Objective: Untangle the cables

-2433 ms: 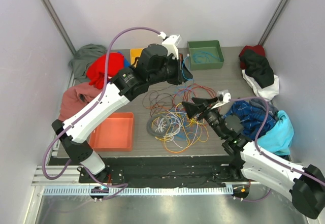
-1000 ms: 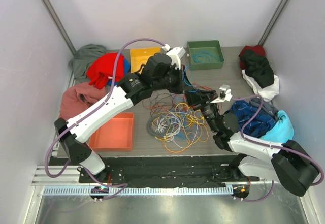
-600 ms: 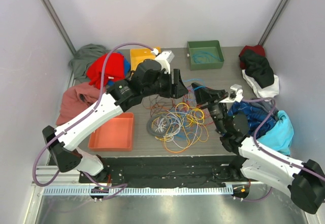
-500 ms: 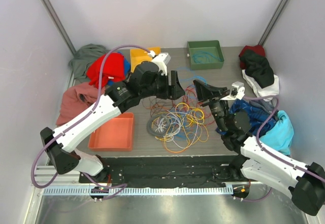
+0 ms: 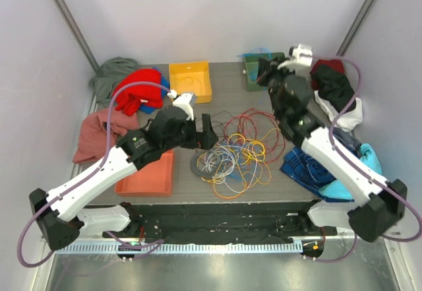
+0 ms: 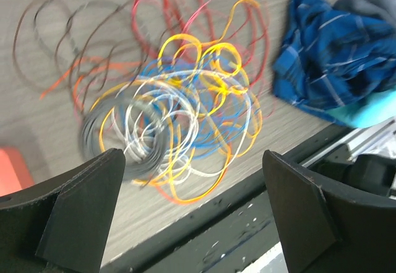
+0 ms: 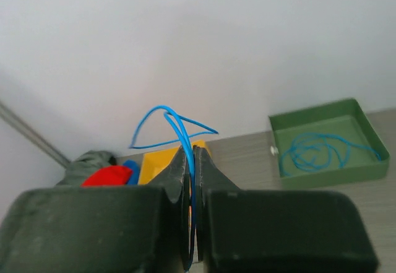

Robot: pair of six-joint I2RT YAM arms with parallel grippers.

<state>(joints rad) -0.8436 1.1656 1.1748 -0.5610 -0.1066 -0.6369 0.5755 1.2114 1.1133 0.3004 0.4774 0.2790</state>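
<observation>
The cables (image 5: 232, 151) lie in a tangled heap of red, orange, yellow, blue, white and grey loops at mid table. The left wrist view shows the same cables (image 6: 179, 115) below my left gripper (image 6: 193, 220). My left gripper (image 5: 206, 135) hovers at the heap's left edge, open and holding nothing. My right gripper (image 5: 262, 71) is raised at the back by the green bin (image 5: 249, 80). In the right wrist view my right gripper (image 7: 190, 152) is shut on a thin blue cable (image 7: 179, 124) that loops above the fingertips.
The green bin (image 7: 322, 175) holds a coiled blue cable (image 7: 322, 149). A yellow bin (image 5: 174, 83) stands at the back, an orange bin (image 5: 148, 175) near left. Garments lie around: red (image 5: 135, 86), grey (image 5: 111, 73), maroon (image 5: 95, 129), blue plaid (image 5: 306, 165), teal (image 5: 359, 172), black and white (image 5: 337, 96).
My right arm has lifted from the heap to the back by the green bin, carrying the blue cable. My left gripper has opened and drawn back towards the near left.
</observation>
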